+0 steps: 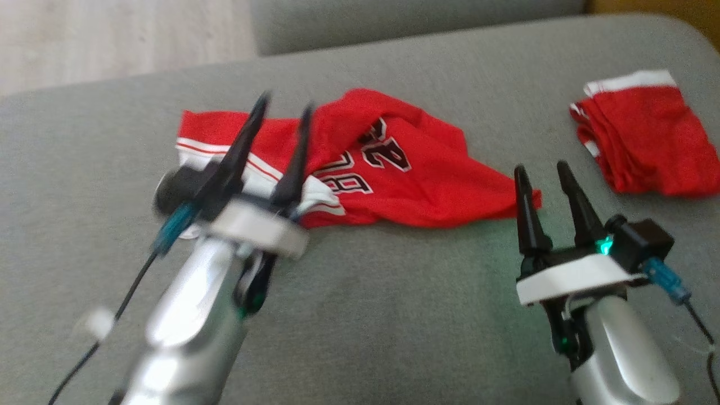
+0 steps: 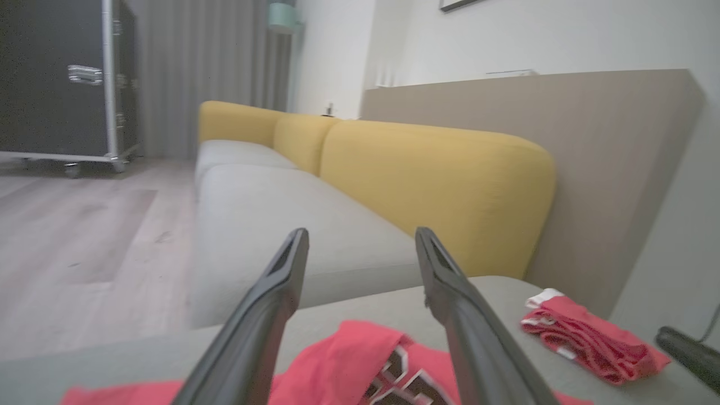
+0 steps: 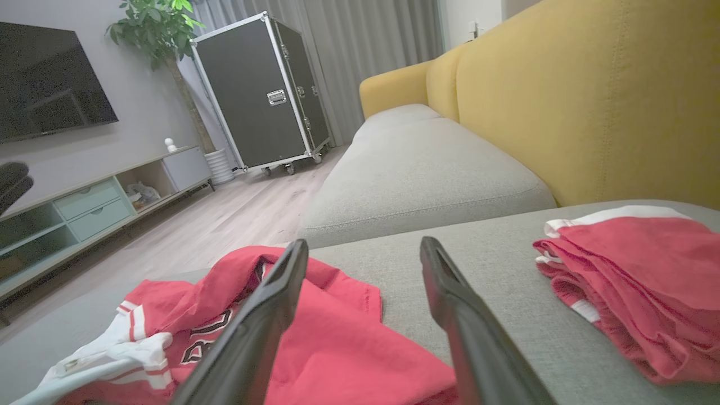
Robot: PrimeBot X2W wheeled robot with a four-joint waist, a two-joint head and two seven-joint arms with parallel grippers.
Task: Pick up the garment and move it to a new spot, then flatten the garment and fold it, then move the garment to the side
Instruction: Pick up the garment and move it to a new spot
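Observation:
A crumpled red garment [image 1: 394, 180] with white trim and black numbers lies in the middle of the grey cushion [image 1: 360, 315]. It also shows as the red garment [image 2: 349, 371] in the left wrist view and the red garment [image 3: 315, 349] in the right wrist view. My left gripper [image 1: 284, 109] hovers open above the garment's left, white-trimmed end, holding nothing. Just off the garment's right tip, my right gripper [image 1: 543, 174] stands open and empty over the cushion.
A folded red piece [image 1: 641, 135] lies at the cushion's far right, also seen as the folded red piece [image 3: 635, 281]. A yellow sofa back [image 2: 439, 185] rises behind. Wooden floor [image 1: 112, 39] lies beyond the cushion's far left edge. A black flight case [image 3: 264, 95] stands further off.

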